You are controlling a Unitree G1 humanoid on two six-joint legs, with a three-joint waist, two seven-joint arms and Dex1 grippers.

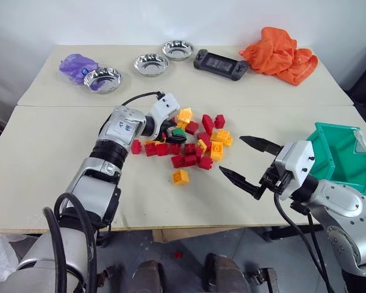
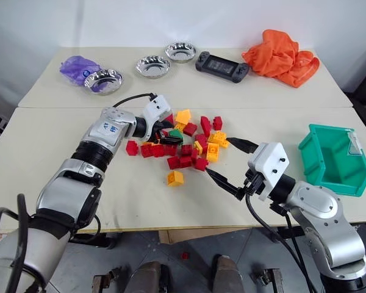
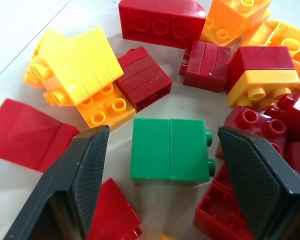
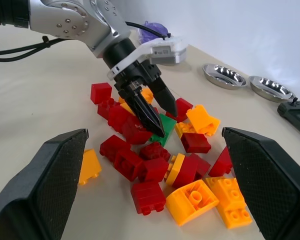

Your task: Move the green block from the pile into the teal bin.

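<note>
Nearest to us in the left eye view is the right claw (image 1: 249, 163), hanging above the front of the surface (image 1: 49, 177) with its two black fingers spread wide and nothing between them. Just beyond it, at the right edge, sits the teal bin (image 1: 338, 160). Further in, the left claw (image 1: 172, 132) reaches into the pile (image 1: 192, 146) of red, yellow and orange bricks, and the green block (image 1: 179, 132) shows right at its fingertips. One orange brick (image 1: 180, 177) lies apart, in front of the pile. Along the far side we see a purple bag (image 1: 77, 65), three steel bowls (image 1: 151, 63), a black handheld console (image 1: 221, 64) and an orange cloth (image 1: 280, 54).

From the right eye view we get the same layout — the bin stands well apart from the pile, on the robot's right.

Through the left wrist view we see the green block lying on its side between the two black fingers (image 3: 85, 175), studs toward one of them. The fingers stand partly open, a gap on either side of the block — neither touches it. Red and yellow bricks crowd around it.

In the right wrist view, the right claw's own fingers (image 4: 45, 185) stand far apart, framing the pile, with the left claw pointing down over the green block among the bricks.
</note>
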